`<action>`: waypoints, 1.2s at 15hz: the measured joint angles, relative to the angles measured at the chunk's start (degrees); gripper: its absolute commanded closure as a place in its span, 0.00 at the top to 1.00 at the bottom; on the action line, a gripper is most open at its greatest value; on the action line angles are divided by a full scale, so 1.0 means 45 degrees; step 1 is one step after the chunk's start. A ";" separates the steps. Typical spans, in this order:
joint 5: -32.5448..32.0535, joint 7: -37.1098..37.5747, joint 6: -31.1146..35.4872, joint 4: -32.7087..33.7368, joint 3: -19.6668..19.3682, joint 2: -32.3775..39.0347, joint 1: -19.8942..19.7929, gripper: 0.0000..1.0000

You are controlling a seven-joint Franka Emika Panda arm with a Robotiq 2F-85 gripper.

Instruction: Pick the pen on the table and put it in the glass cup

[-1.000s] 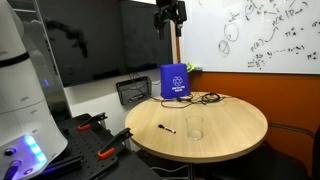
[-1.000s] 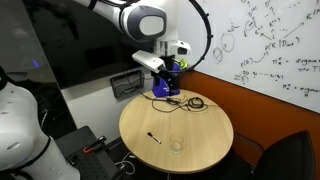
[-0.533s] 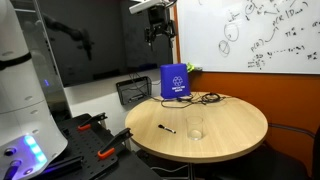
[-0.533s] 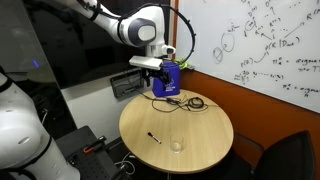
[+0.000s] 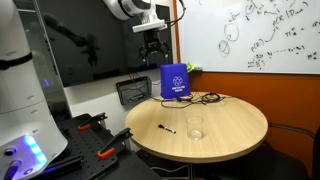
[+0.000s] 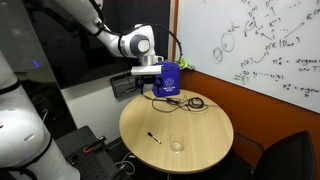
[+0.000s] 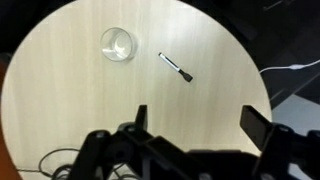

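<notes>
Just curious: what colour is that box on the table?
The box is blue; clearest in an exterior view.

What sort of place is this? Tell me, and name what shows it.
Probably an office or lab meeting room: a whiteboard covered in handwritten equations, a round wood-grain table, and what looks like a large dark screen.
</notes>
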 measured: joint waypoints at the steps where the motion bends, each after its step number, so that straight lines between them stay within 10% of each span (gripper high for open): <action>1: -0.0027 -0.0263 0.0023 0.0006 0.0096 0.0116 0.0066 1.00; 10: 0.0010 -0.2337 0.0188 -0.0092 0.0135 0.0959 0.0081 1.00; 18: -0.1433 -0.5806 0.4720 -0.0526 0.0801 0.4555 -0.0077 1.00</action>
